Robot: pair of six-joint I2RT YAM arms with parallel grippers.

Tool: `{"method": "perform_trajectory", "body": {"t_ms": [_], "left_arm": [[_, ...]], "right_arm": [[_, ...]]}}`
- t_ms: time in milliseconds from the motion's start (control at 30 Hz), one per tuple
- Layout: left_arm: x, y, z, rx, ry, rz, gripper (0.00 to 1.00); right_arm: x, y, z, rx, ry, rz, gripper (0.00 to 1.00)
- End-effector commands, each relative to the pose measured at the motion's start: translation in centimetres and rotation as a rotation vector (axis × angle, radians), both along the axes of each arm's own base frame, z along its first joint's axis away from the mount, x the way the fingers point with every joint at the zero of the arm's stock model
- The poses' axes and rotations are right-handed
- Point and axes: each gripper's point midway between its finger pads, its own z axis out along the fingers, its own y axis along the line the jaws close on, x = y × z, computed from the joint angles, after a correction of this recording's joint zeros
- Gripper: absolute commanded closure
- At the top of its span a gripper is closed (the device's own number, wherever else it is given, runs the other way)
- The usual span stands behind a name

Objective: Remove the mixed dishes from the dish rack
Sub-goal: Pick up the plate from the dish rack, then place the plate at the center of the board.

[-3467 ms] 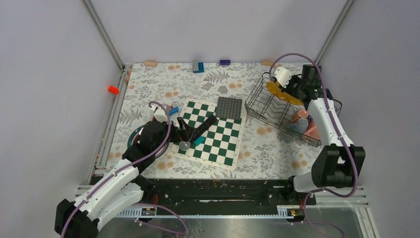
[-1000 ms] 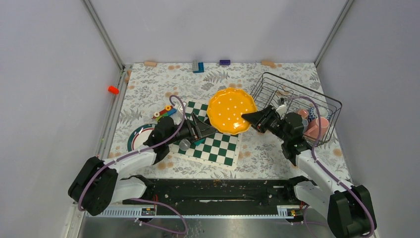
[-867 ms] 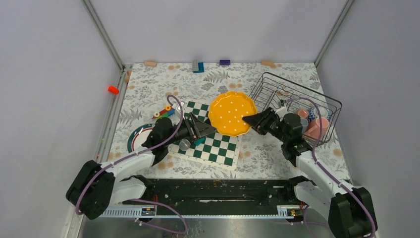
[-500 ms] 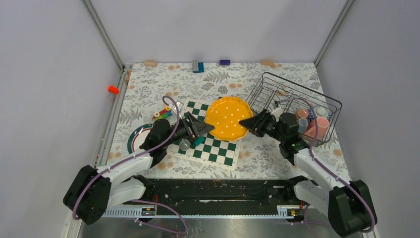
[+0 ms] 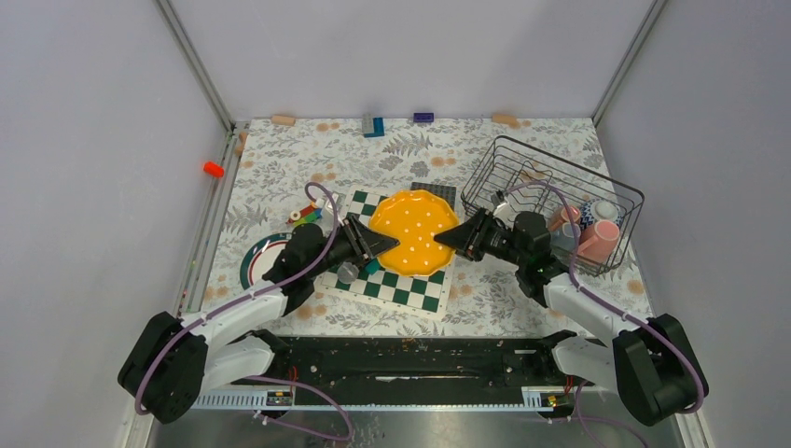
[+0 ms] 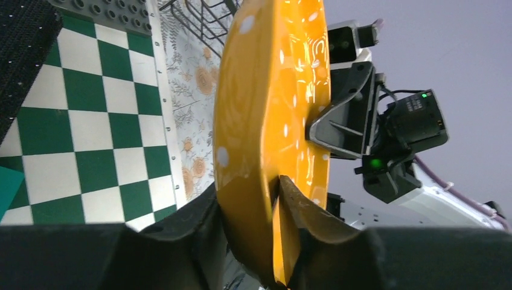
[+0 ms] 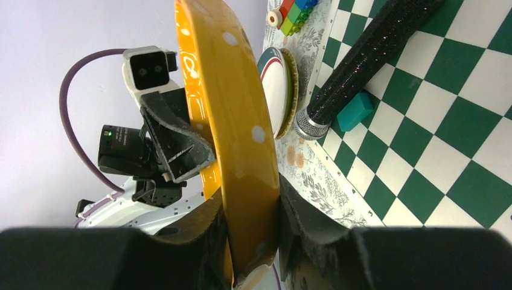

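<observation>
Top external: the yellow-orange plate (image 5: 413, 233) is held face up over the far half of the chessboard (image 5: 410, 285), out of the dish rack (image 5: 522, 140) and just left of it. It's pinched from both sides: the left gripper (image 5: 378, 245) is clamped on the plate's left rim, the right gripper (image 5: 446, 238) on the right rim, tips pointed at each other. Part of the studded plate (image 5: 434, 189) is hidden behind the plate. Mugs (image 5: 597, 241) are seen bunched at the rack's right end, pink and grey. The red-and-white dish (image 5: 254, 261) lies flat on the table (image 5: 280, 159) by the left arm, partly covered by it. Toy blocks (image 5: 303, 215) sit just beyond that dish; the silver head of the black stick (image 5: 347, 271) shows under the left wrist.

Left wrist: plate (image 6: 265, 121) is seen edge-on, w/ the left gripper (image 6: 253, 193) closed on its rim, one finger on each face. The right gripper (image 6: 317, 127) is seen gripping the opposite rim. Chessboard (image 6: 90, 133) is well clear behind the plate.

Right wrist: same story mirrored. Plate (image 7: 235, 139) rim is squeezed btwn the right gripper (image 7: 250, 205) fingers; the left gripper (image 7: 181, 157) is clamped on the far edge. Beyond, the dish (image 7: 275, 90) lies on the table, the stick (image 7: 368, 60) lies across the chessboard (image 7: 453, 133) w/ a teal block (image 7: 353, 112) just beside its head.
</observation>
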Motion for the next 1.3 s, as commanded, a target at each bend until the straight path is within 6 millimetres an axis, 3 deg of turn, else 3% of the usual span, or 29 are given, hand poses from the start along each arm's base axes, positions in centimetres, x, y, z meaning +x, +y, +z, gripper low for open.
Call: {"method": "perform_trajectory", "body": {"t_ms": [0, 67, 100, 267, 367, 433, 667, 867, 1067, 1267], "left_arm": [[1.0, 0.1, 2.1, -0.013, -0.065, 0.037, 0.8], [0.9, 0.1, 2.1, -0.024, -0.05, 0.036, 0.99], [0.8, 0.1, 2.2, -0.032, -0.047, 0.036, 1.0], [0.4, 0.7, 2.9, -0.094, -0.037, 0.068, 1.0], [0.5, 1.7, 2.9, -0.12, -0.024, 0.127, 1.0], [0.6, 2.6, 2.9, -0.135, -0.021, 0.179, 1.0], [0.5, 6.5, 2.1, -0.167, -0.01, 0.369, 1.0], [0.6, 12.1, 1.1, -0.145, 0.011, 0.642, 1.0], [-0.6, 18.3, 0.2, -0.096, 0.047, 0.907, 1.0], [-2.4, 23.0, -1.0, -0.096, 0.09, 1.105, 1.0]], "right_arm": [[0.2, 1.0, 7.8, 0.138, -0.232, 0.051, 1.0], [0.4, 1.0, 7.6, 0.133, -0.227, 0.038, 1.0], [0.6, 0.9, 7.4, 0.13, -0.222, 0.027, 0.95], [1.3, 0.7, 6.3, 0.087, -0.189, -0.01, 0.37], [1.7, 0.4, 5.4, 0.039, -0.176, -0.034, 0.11], [2.0, 0.0, 5.0, 0.007, -0.171, -0.062, 0.01], [3.0, -2.2, 3.6, -0.12, -0.163, -0.201, 0.0], [3.4, -4.1, 3.4, -0.186, -0.186, -0.298, 0.0], [3.6, -4.5, 3.4, -0.21, -0.201, -0.314, 0.0], [3.6, -4.2, 3.2, -0.214, -0.198, -0.298, 0.0]]}}
